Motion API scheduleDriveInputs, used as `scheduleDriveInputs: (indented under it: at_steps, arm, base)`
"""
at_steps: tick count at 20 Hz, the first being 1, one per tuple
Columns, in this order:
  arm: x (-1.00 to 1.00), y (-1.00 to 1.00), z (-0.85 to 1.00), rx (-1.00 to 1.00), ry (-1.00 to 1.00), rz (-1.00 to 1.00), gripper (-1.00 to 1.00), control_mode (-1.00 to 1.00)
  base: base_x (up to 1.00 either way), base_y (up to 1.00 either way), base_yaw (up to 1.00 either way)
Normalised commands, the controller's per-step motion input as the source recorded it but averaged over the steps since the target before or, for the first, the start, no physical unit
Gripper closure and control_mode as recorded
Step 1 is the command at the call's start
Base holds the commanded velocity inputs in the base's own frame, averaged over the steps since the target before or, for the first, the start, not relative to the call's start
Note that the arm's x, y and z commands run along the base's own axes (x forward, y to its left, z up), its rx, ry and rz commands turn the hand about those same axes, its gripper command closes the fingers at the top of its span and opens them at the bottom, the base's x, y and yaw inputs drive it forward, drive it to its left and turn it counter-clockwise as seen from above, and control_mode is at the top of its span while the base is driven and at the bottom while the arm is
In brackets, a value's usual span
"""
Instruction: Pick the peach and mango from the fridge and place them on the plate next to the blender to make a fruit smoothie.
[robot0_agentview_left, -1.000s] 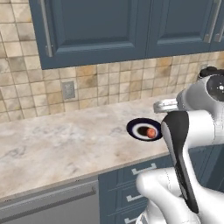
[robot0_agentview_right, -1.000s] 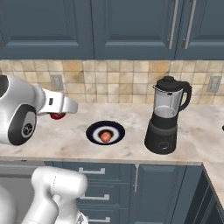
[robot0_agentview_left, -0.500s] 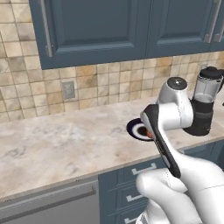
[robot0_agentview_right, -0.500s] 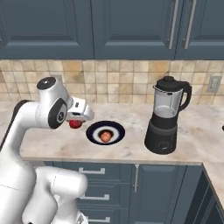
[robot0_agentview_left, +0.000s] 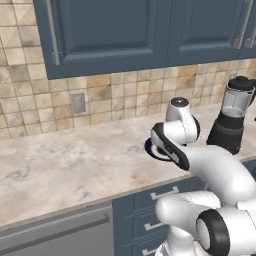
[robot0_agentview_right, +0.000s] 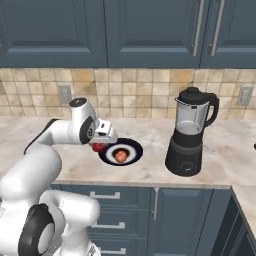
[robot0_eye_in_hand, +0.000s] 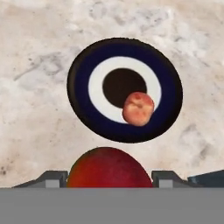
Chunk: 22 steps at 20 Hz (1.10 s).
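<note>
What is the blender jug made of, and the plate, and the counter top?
The blender jug looks like clear greyish glass or plastic, since the tiles show through it; its base and lid look matte black plastic. The plate looks like glazed ceramic, dark with a pale ring. The counter looks like polished beige stone, mottled and veined like marble.

No legible text or labels anywhere.
</note>
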Motion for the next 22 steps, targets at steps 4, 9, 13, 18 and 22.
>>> scheduleDriveInputs:
  at_steps: [4, 9, 13, 18, 22]
  arm:
    - [0.76, -0.24, -0.43, 0.01, 0.11, 0.00, 1.00, -1.00]
    - [0.57, -0.14, -0.35, 0.01, 0.07, 0.00, 1.00, -1.00]
    - [0.48, 0.00, -0.38, 0.00, 0.01, 0.00, 1.00, -1.00]
    - [0.23, 0.00, -0.46, 0.00, 0.00, 0.00, 1.00, -1.00]
    - [0.14, 0.00, -0.54, 0.00, 0.00, 0.00, 1.00, -1.00]
  base:
    - [0.00, 0.00, 0.00]
    - [0.00, 0.00, 0.00]
    - [0.00, 0.00, 0.00]
    - [0.00, 0.00, 0.00]
    - [0.00, 0.00, 0.00]
